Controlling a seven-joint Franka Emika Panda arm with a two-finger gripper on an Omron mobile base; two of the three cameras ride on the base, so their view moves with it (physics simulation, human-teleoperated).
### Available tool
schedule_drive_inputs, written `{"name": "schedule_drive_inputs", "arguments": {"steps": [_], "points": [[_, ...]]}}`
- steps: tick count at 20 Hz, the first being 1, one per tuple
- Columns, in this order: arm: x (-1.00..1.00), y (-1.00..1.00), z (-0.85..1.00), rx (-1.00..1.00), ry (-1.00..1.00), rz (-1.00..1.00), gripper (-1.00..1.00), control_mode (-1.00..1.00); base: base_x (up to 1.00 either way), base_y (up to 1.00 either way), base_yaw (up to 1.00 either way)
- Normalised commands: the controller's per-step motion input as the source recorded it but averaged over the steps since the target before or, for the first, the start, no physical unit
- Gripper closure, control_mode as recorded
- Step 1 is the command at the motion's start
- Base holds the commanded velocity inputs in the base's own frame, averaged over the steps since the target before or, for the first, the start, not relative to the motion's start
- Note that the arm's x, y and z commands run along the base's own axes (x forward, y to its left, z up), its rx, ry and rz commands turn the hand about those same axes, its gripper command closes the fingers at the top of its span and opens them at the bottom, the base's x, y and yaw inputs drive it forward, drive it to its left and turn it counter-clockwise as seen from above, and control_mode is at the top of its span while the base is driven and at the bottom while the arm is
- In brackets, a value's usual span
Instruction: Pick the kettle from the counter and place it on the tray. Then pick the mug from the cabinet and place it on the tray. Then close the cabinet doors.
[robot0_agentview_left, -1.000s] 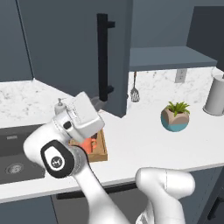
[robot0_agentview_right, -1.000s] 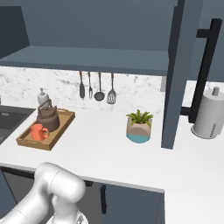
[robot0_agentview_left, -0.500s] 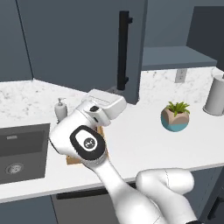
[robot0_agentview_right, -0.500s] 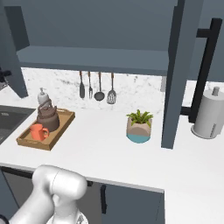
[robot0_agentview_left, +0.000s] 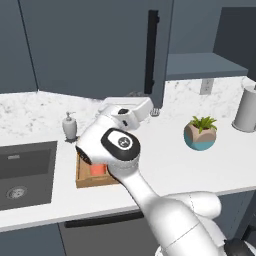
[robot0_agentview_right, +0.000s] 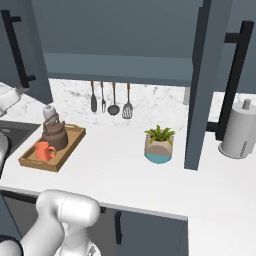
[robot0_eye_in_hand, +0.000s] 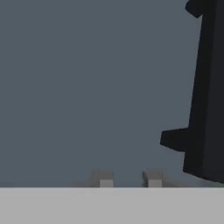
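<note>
The dark-brown kettle and the orange mug both stand on the wooden tray on the white counter. In the left base view my arm hides most of the tray and a bit of the mug shows. My gripper is open with nothing between its fingers, close against the left cabinet door beside its black bar handle. The left door is partly swung in. The right door stands wide open.
A potted plant sits mid-counter and a grey paper-towel cylinder stands at the right. Utensils hang on the backsplash. A soap dispenser and the sink lie left of the tray.
The left cabinet door has swung further toward shut, with my hand moving along behind it. Kettle, mug and tray have stayed put.
</note>
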Motion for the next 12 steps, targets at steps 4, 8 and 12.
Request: {"name": "schedule_drive_inputs", "arguments": {"steps": [4,8,12], "points": [[0.84,0.13,0.00,0.05,0.00,0.22,1.00,-1.00,0.00,0.00,0.00],[0.89,0.20,-0.05,0.06,0.00,0.30,1.00,-1.00,0.00,0.00,0.00],[0.55,0.02,0.18,0.08,0.00,0.25,1.00,-1.00,0.00,0.00,0.00]]}}
